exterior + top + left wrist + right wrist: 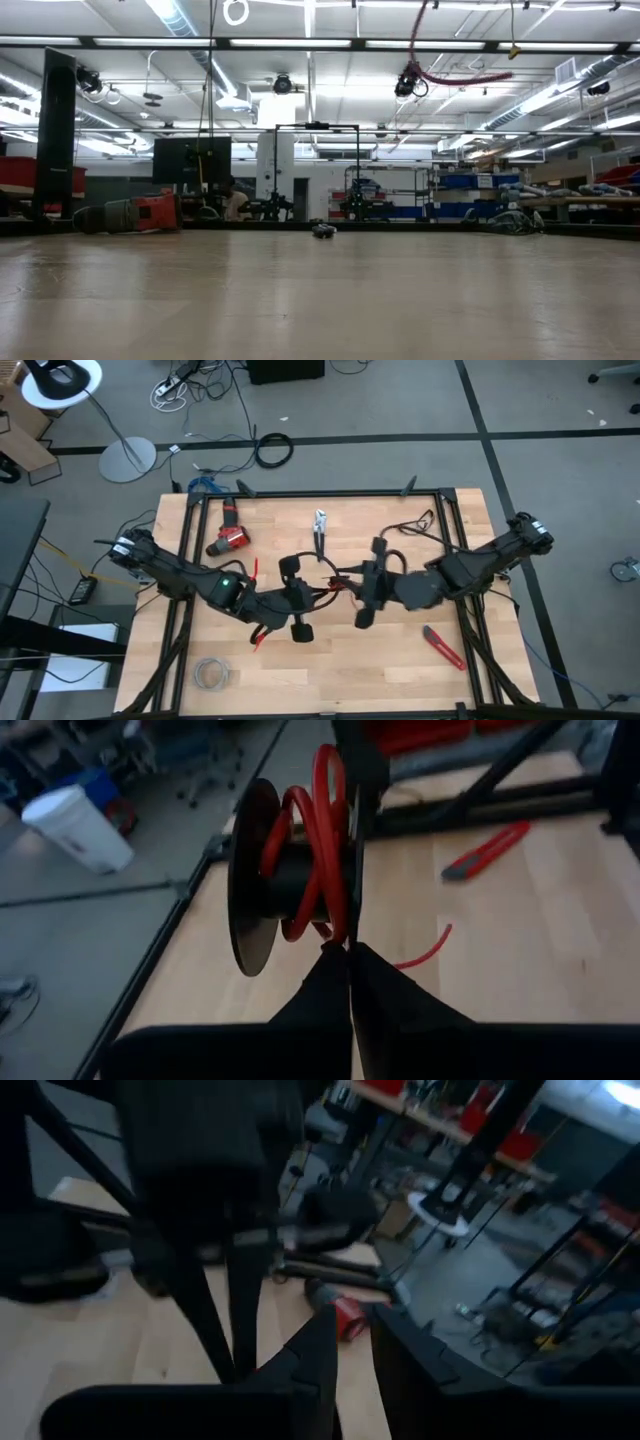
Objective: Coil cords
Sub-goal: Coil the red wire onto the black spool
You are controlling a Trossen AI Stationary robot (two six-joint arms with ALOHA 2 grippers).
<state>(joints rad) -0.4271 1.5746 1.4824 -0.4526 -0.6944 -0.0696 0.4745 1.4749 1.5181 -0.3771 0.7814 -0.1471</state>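
Note:
A black spool (285,880) has the thin red wire (325,830) wound loosely round its hub, and a loose wire end (425,948) curves off it. In the high view the wire (335,585) shows between the two grippers, over the middle of the table. My left gripper (350,952) is shut at the spool's near flange. My right gripper (352,1330) faces it from the table's right, its fingertips a narrow gap apart with nothing between them. Neither gripper shows in the low view. My left gripper pinches the rim of the spool's near flange (352,925) between its two fingers, right beside the wound wire. I cannot tell whether a strand of wire is caught too. The fingers come level from the table's left. The spool is lifted clear of the table.
A red drill (230,538) and pliers (320,525) lie toward the far edge. A pair of black-framed safety glasses lies at the far right. A red utility knife (443,648) lies near right and a pale grey wire bundle (211,674) near left.

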